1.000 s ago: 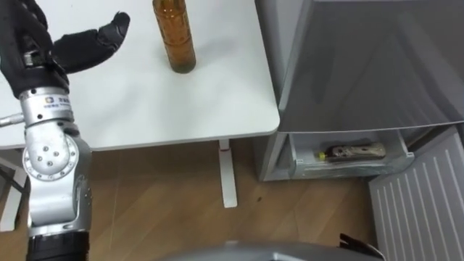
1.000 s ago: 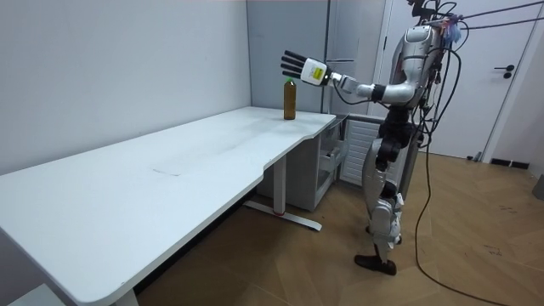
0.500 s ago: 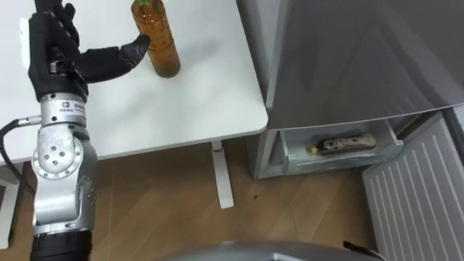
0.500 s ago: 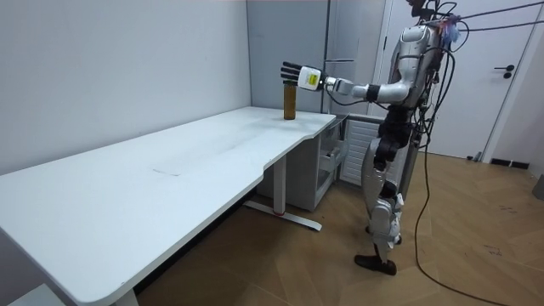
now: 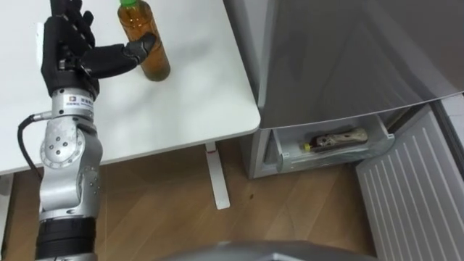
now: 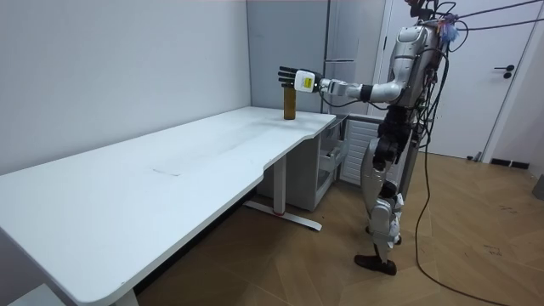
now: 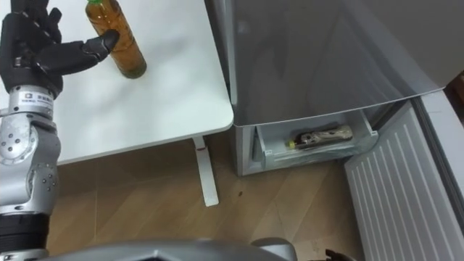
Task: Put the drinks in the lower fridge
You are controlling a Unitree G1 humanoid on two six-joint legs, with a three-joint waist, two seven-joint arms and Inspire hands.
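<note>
An amber drink bottle [image 5: 154, 61] with a green cap stands upright near the right end of the white table [image 5: 196, 94]. My left hand [image 5: 69, 51] is stretched out just left of it, open, fingers straight and thumb tip in front of the bottle in my view. The room view has the same hand [image 6: 293, 79] at the bottle [image 6: 289, 104], with me standing by the table's end. The grey fridge [image 5: 341, 51] is on the right. Its lower drawer [image 5: 290, 156] is out, and a second bottle [image 5: 333, 138] lies on its side in it.
The lower fridge door [image 5: 413, 188] is swung open at the right, its ribbed white inside facing sideways. A white table leg [image 5: 215, 181] stands on the wooden floor between the table and the fridge. The table edge runs close to the fridge's side.
My left hand has closed in on the bottle from the left, and its thumb now overlaps the bottle in my view. The head camera has shifted, so the whole picture moved left.
</note>
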